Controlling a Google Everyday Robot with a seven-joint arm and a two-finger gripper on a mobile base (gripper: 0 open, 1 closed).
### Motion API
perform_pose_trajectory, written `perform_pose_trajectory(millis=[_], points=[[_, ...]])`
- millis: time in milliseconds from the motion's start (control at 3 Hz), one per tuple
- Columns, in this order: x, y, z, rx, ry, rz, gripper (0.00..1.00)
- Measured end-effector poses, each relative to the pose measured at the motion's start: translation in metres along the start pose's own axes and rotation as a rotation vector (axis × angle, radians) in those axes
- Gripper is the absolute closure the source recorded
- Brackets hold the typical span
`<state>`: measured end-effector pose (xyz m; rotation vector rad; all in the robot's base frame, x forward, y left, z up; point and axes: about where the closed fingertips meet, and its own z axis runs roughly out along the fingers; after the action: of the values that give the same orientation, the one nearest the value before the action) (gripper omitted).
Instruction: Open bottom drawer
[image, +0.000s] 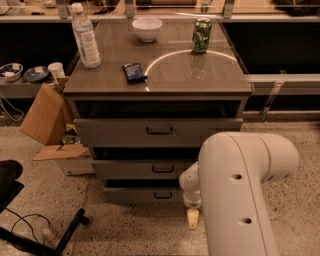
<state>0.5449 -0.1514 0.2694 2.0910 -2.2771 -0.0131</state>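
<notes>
The grey-brown cabinet (160, 85) has three drawers. The bottom drawer (135, 195) is the lowest and shallowest front, with a small dark bar handle (163, 195). It stands slightly out, with a dark gap above it. My gripper (192, 219) hangs from the white arm (240, 195) just right of and below that handle, near the floor, with its cream tip pointing down. It is close to the drawer front. I cannot tell if it touches the front.
The top drawer (159, 131) and middle drawer (145, 170) also stand slightly out. On the cabinet top are a water bottle (85, 36), a white bowl (147, 28), a green can (201, 35) and a dark packet (133, 72). A cardboard box (47, 120) and a black chair base (30, 235) are at the left.
</notes>
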Motion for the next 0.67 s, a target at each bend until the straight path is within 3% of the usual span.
perform_pose_trajectory(millis=[333, 667], points=[[0.019, -0.009, 0.025, 0.043, 0.004, 0.015, 0.0], [0.022, -0.032, 0.047, 0.122, -0.025, 0.008, 0.0]])
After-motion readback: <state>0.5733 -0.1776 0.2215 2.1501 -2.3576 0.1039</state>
